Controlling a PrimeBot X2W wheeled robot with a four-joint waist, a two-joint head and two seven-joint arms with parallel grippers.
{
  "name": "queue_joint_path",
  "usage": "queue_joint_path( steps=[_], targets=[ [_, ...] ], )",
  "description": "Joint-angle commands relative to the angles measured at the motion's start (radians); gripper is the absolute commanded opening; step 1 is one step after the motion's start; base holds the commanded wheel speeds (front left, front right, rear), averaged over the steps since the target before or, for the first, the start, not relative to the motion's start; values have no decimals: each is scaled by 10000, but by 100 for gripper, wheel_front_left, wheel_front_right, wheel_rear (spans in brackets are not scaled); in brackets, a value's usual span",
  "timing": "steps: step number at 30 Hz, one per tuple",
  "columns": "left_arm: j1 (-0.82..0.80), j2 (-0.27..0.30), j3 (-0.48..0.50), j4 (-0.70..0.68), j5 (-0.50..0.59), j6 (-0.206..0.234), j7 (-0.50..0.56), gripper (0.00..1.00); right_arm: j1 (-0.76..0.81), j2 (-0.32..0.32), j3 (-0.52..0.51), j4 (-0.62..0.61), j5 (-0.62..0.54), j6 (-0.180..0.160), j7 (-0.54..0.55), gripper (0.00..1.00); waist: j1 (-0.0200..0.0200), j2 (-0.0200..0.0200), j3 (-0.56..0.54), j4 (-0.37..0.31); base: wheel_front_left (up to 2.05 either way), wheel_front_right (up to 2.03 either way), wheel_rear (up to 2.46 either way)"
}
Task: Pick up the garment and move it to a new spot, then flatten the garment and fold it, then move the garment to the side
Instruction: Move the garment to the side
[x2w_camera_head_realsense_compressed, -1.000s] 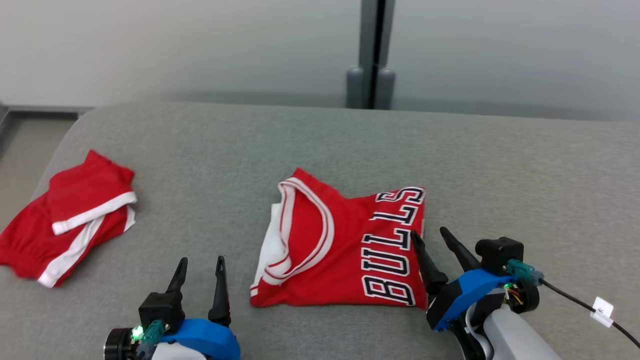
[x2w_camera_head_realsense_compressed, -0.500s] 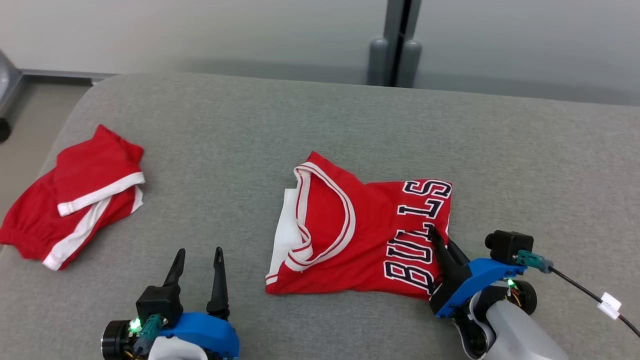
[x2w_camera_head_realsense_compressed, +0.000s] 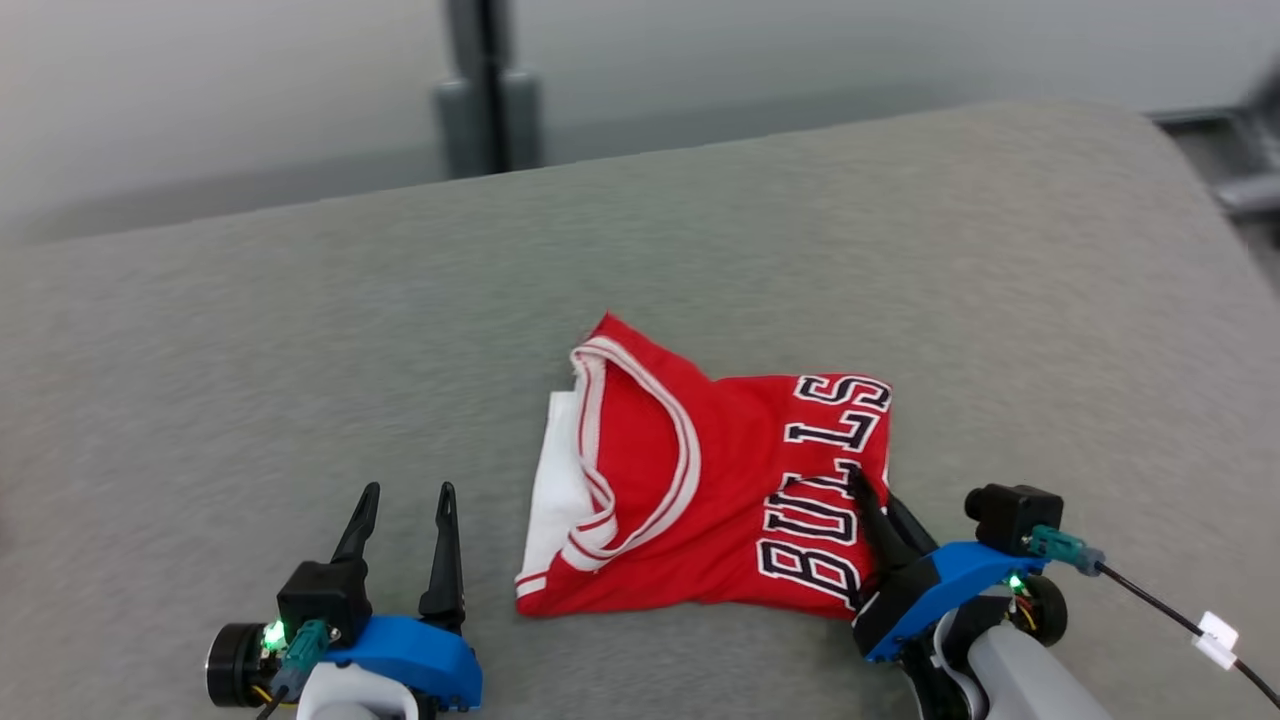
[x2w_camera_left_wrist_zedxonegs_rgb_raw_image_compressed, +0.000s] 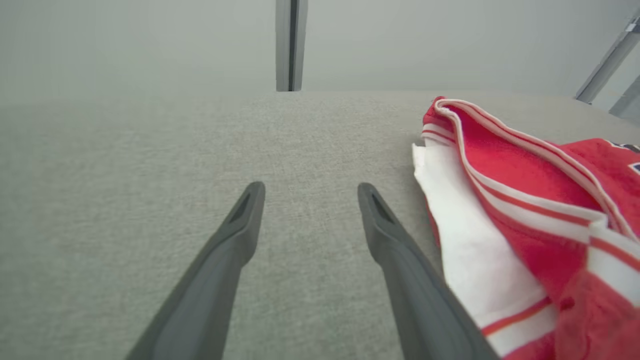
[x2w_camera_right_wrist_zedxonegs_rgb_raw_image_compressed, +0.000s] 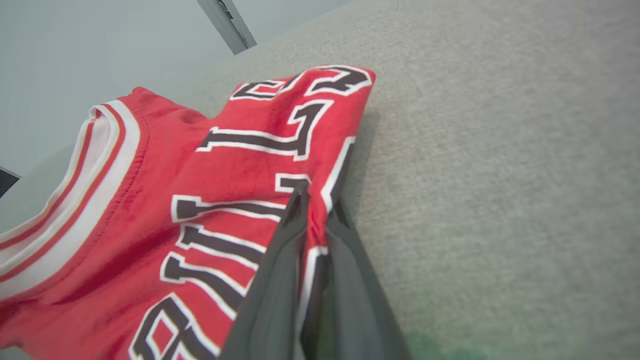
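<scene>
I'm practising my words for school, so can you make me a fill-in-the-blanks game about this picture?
The jersey is mostly ____ in colour. Its black letters spell ____. The right gripper is squeezed ____ on the jersey. The left gripper is wide ____, holding nothing.
Missing words: red, BULLS, shut, open.

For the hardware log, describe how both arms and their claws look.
The left claw and right claw each have two long, dark, tapering fingers on a black block, a blue shell, a glowing green light and a teal plug, above a pale forearm. A thin black cable with a white tag trails from the right wrist.
</scene>
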Motion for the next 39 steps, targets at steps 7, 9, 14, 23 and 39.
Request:
queue_joint_path(
  steps=[7, 9, 14, 23, 39],
  targets=[
    [-44, 3, 70, 33, 169, -94, -45, 100, 489, -51, 739, -959, 349, -5, -8, 0, -1, -2, -642, -3026, 0, 0, 0],
    [-53, -1, 68, 29, 194, -123, -45, 100, 565, -55, 881, -1148, 431, -5, -6, 0, -1, -2, -619, -3577, 0, 0, 0],
    [-408, 7, -228, 156, 296, -295, -43, 100, 759, -46, 639, -1573, 351, -4, -17, 0, -1, -2, -300, -4150, 0, 0, 0],
    [-549, -4, -222, 313, 395, -329, -43, 100, 356, -41, 541, -1664, -313, -4, -17, 0, -1, -2, 20, -4127, 0, 0, 0],
    [-927, 59, 163, 59, 927, -591, -45, 100, -3405, -2178, -2863, 1069, -3770, -5, -18, 0, -1, -2, 1191, -731, 0, 0, 0]
  ],
)
